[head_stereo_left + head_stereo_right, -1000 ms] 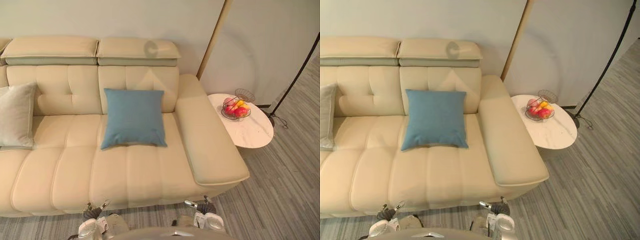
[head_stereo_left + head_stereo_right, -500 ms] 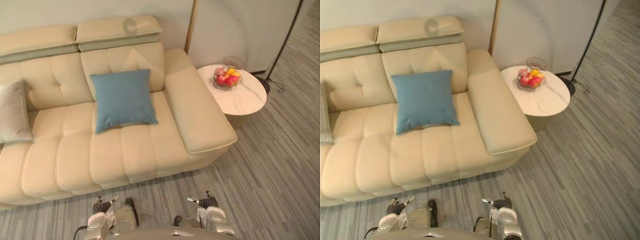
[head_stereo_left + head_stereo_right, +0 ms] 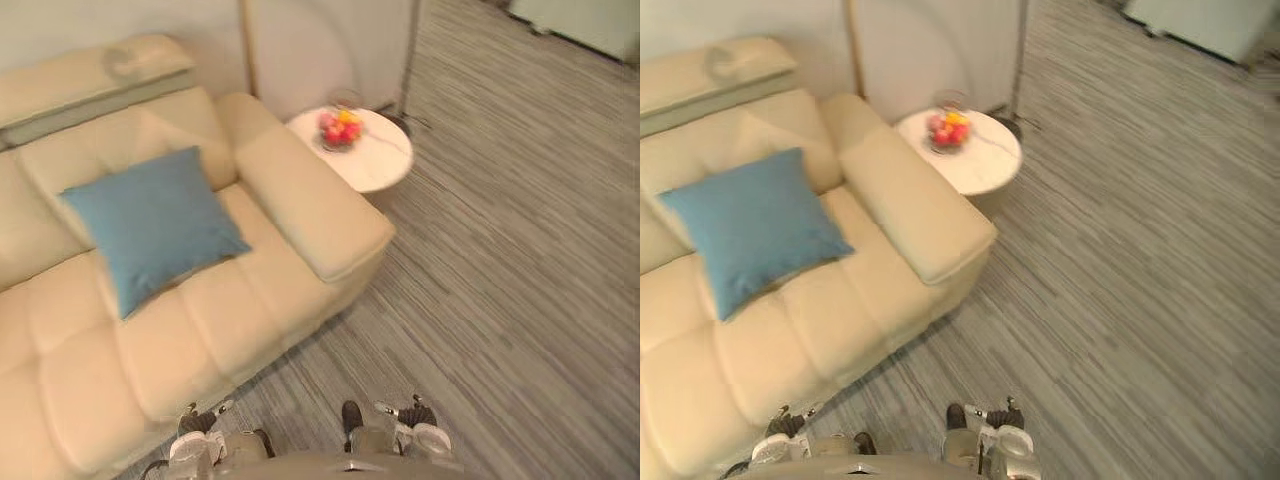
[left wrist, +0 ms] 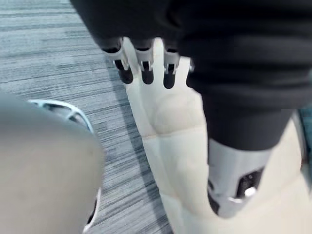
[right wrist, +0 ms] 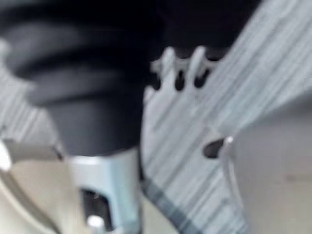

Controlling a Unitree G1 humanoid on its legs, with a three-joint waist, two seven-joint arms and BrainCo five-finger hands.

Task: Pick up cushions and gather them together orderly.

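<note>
One blue cushion (image 3: 150,225) seen from both eye views, flat on the cream sofa (image 3: 250,310) seat, top edge leaning against the backrest, near the armrest (image 3: 310,205) end, well back from the seat's front edge. Held by neither hand.

Left wrist view, close up: left hand (image 4: 145,61) with fingers straight and apart from the thumb, nothing in them, hanging over the sofa's front edge where it meets the carpet. Right wrist view, blurred: right hand (image 5: 197,61) over the grey striped carpet (image 3: 520,280), fingers looking straight, empty.

Just beyond the armrest, from the eye views: round white side table (image 3: 375,165). On its far edge, wire fruit bowl (image 3: 338,130) with red and yellow fruit inside. Behind the table, thin dark floor lamp pole (image 3: 410,60) by the wall. Nothing lying between hands and cushion apart from the bare seat.
</note>
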